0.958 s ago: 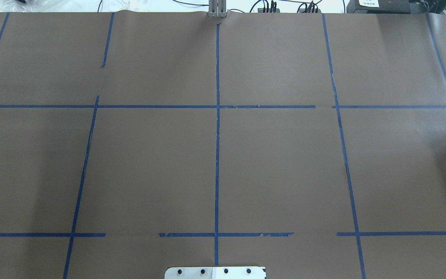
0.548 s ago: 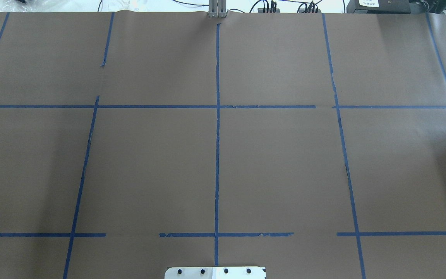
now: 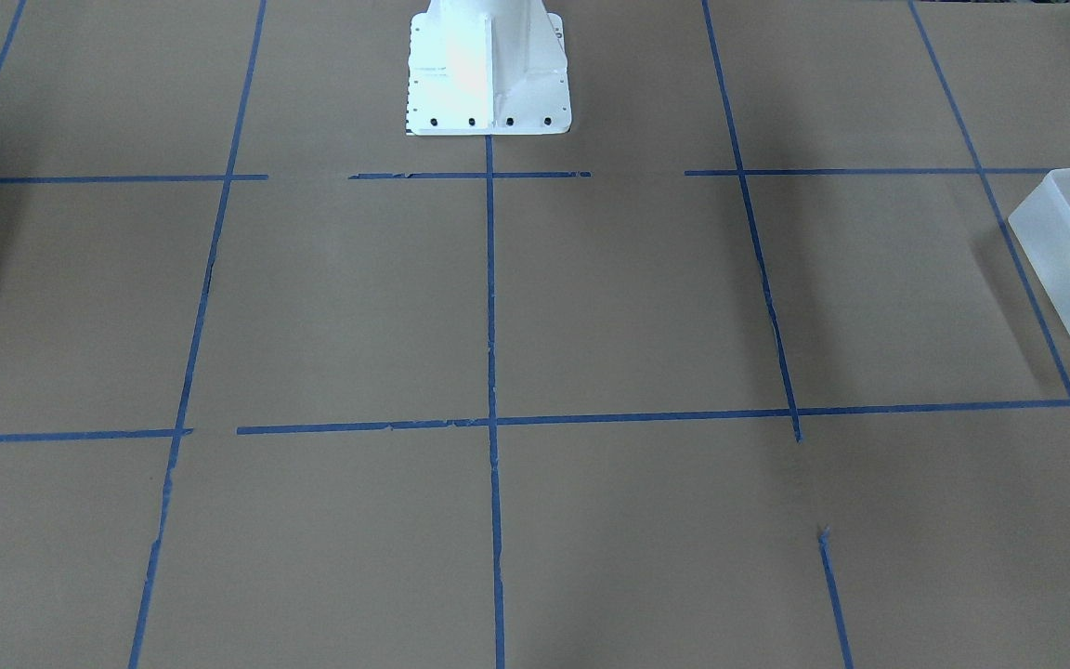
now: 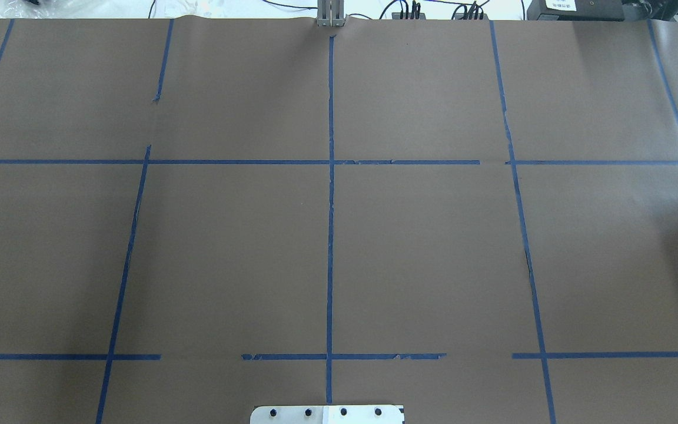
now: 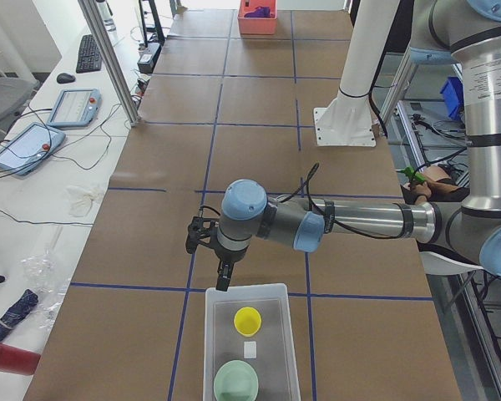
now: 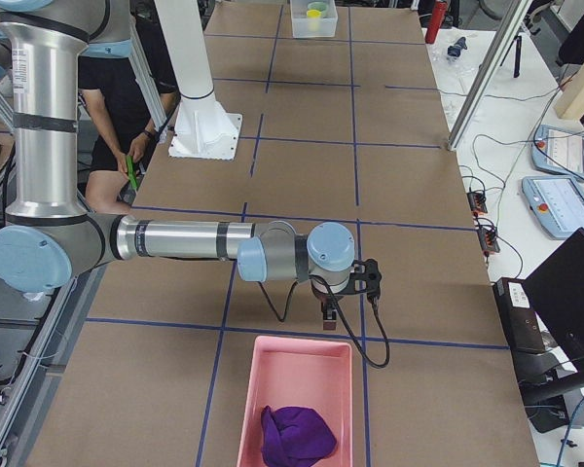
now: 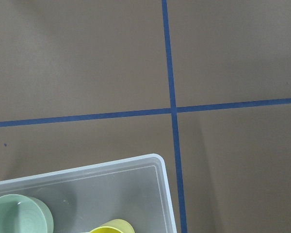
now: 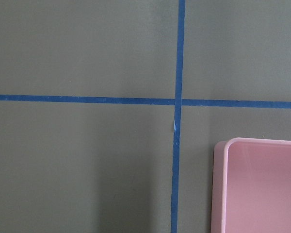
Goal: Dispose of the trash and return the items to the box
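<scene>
Yellow cup (image 5: pixel 248 320) is seen upright in box (image 5: pixel 271 311), at 12 o'clock of green bowl (image 5: pixel 236 383). Left gripper (image 5: pixel 223 282), right gripper (image 6: pixel 328 313): jaws apart or together cannot be told.

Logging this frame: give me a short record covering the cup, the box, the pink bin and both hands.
yellow cup: inside the box, next to a green bowl
box: at the table's left end
pink bin: at the right end, holds a purple cloth
left hand: over the table just off the box's end; open or shut unclear
right hand: just off the pink bin's end; unclear
</scene>
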### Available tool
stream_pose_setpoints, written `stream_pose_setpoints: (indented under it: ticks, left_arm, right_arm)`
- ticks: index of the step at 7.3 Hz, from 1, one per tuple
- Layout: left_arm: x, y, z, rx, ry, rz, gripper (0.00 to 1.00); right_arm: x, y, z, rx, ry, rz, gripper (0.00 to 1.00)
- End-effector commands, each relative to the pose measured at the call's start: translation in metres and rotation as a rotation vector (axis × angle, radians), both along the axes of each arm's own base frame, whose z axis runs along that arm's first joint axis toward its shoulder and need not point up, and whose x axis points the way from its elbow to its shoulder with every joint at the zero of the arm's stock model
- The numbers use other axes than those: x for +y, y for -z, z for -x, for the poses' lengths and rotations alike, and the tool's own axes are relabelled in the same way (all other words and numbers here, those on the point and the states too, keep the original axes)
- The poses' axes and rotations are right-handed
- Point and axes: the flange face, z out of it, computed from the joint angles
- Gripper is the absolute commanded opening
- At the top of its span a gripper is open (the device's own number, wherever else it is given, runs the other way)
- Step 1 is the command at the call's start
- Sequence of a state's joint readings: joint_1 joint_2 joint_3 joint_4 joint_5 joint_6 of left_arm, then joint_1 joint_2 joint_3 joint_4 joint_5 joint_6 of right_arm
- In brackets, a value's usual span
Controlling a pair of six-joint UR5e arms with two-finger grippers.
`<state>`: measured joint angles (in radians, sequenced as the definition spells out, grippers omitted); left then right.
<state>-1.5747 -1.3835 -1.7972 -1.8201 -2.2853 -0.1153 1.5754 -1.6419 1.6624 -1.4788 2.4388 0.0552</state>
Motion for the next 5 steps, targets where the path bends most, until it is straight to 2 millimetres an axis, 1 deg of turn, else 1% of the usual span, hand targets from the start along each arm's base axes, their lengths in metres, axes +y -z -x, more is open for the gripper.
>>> stream_pose_setpoints:
  ticks: [1, 2, 5]
  left_arm:
    - [-0.001, 0.0, -0.001, 0.002, -0.002, 0.002, 1.0]
    - [-0.004, -0.002, -0.001, 0.001, -0.002, 0.002, 1.0]
    - [-0.036, 0.002, -0.001, 0.0, -0.005, -0.016, 1.0]
  right_arm:
    - [0.0, -0.001, 0.0, 0.0, 0.0, 0.002, 1.0]
    - [0.0, -0.002, 0.0, 0.0, 0.0, 0.004, 1.0]
    - [-0.002, -0.004, 0.0, 0.0, 0.001, 0.007, 1.0]
